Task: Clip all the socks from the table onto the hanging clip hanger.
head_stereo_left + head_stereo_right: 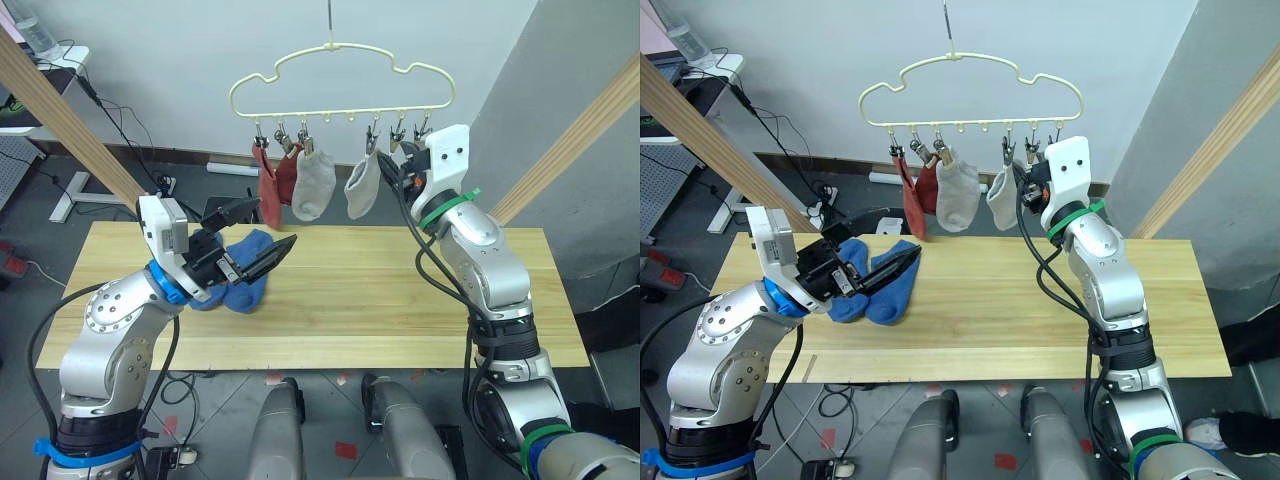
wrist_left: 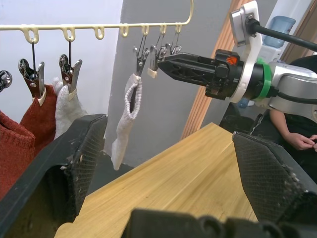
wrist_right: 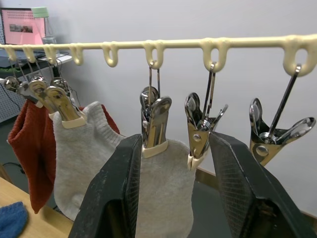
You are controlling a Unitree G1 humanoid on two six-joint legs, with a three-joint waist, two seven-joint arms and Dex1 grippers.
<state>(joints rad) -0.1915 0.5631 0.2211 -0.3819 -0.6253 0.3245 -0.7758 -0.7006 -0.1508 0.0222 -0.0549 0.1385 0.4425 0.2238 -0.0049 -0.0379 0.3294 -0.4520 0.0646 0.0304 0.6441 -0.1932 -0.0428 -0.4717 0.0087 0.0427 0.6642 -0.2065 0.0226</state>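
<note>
The right gripper (image 3: 171, 198) has its jaws apart at the hanger (image 1: 340, 75), straddling the clip holding a grey sock (image 3: 163, 186). The left gripper (image 1: 250, 240) is held well up, jaws spread and empty, over two blue socks (image 1: 880, 285) on the counter (image 1: 400, 300). Head views show four socks hanging from the hanger: two red (image 1: 272, 185), two grey. The right wrist view shows two free clips (image 3: 200, 131) beside the straddled one.

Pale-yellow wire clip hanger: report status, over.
Pale-yellow wire clip hanger: two rust-red and two light grey socks clipped. Two blue fabric socks on the wood plank table. Left gripper open above them; right gripper open at the clip holding a grey sock.
</note>
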